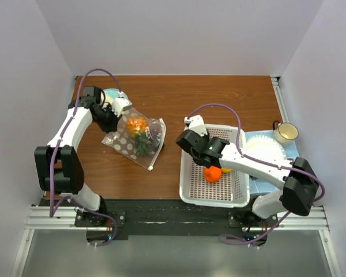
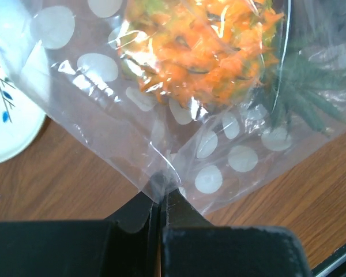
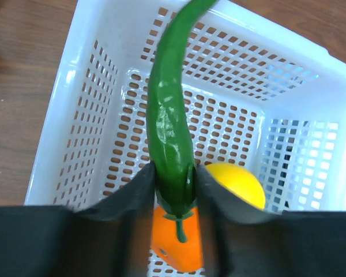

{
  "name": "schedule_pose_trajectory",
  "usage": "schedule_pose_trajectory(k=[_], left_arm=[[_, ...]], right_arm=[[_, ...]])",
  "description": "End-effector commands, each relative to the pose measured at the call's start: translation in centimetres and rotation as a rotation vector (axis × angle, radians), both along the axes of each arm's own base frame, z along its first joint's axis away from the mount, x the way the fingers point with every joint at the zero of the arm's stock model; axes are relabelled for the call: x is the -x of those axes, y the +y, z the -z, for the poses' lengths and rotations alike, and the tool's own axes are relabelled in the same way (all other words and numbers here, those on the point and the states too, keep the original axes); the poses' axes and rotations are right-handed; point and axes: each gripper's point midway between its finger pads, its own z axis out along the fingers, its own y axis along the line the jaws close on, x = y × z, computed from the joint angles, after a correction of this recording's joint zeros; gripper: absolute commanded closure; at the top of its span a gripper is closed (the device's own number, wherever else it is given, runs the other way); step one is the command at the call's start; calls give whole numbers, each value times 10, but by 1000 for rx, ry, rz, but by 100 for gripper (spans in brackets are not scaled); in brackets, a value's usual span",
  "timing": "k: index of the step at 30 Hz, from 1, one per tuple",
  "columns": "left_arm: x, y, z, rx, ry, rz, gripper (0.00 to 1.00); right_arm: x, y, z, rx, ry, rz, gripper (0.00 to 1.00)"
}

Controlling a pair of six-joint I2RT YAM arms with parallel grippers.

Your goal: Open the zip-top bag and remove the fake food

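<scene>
2 pieces, a round orange plastic fruit (image 3: 168, 248) and a yellow plastic lemon (image 3: 237, 183), sit in the white perforated plastic basket (image 3: 75, 86). Right gripper (image 3: 174, 182) clamps a long green plastic pepper (image 3: 170, 115) above it, so dropping it looks next. Left gripper (image 2: 160, 193) pinches the clear white-dotted zip-top bag (image 2: 230, 156) by a corner, more food inside.

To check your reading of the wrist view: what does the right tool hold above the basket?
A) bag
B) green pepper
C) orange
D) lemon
B: the right tool is shut on the green pepper, while the lemon and orange lie in the basket below.
</scene>
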Motion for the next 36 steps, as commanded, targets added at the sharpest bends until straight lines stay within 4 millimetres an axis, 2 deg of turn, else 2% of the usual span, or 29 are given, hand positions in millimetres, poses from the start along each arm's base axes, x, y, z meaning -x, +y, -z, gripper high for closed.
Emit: schedule_pose_trajectory(k=[1,2,4,5,7,9,10,11,12,13,16,17,20,21,24,26,27,28,32,36], left_arm=[[4,7,1,-27,-18,-20,100],[4,7,2,-30,-17,-20,100],[6,10,7,-48,-8,-17,100],[6,12,8,-59,-10,-18,100],[10,21,18,-110,-5,-27,100],[14,36,23,-195,-22,-34,100],[21,42,38,-228,-14,-35,100],[25,47,44,-257,-15,-36,100],[28,57,47,-315,-26,-36,100],[37,62,63,-344,-14,-32,100],[47,78,86,-428,1,-37,100],[49,79,93,-428,13,-37,100],[47,83,104,-430,24,-45,100],[45,86,106,-433,28,-47,100],[39,99,111,-474,26,-58,100],[38,105,116,-490,36,-52,100],[35,107,115,-501,29,-53,100],[34,109,115,-505,30,-55,100],[29,108,112,-498,30,-52,100],[26,103,110,-473,37,-42,100]], right_arm=[[-11,8,-15,-32,-48,15,33],[-12,19,-18,-60,-45,-31,22],[-10,37,-32,-150,-60,-123,11],[-12,63,-42,-229,-78,-234,4],[-10,82,-49,-267,-102,-329,4],[-20,97,-45,-237,-114,-383,8],[-25,106,-53,-226,-132,-415,9],[-30,113,-46,-210,-125,-426,11],[-30,125,-51,-234,-128,-465,12],[-34,134,-57,-251,-158,-494,14],[-37,157,-53,-293,-160,-556,14],[-38,163,-41,-283,-137,-569,15],[-46,178,-27,-268,-126,-589,15],[-50,182,-12,-246,-109,-586,16],[-58,197,4,-236,-106,-610,16],[-59,204,11,-235,-97,-632,16],[-63,212,8,-254,-117,-638,16],[-64,215,15,-249,-104,-645,17],[-60,228,10,-311,-104,-683,18],[-48,245,4,-412,-93,-747,18]])
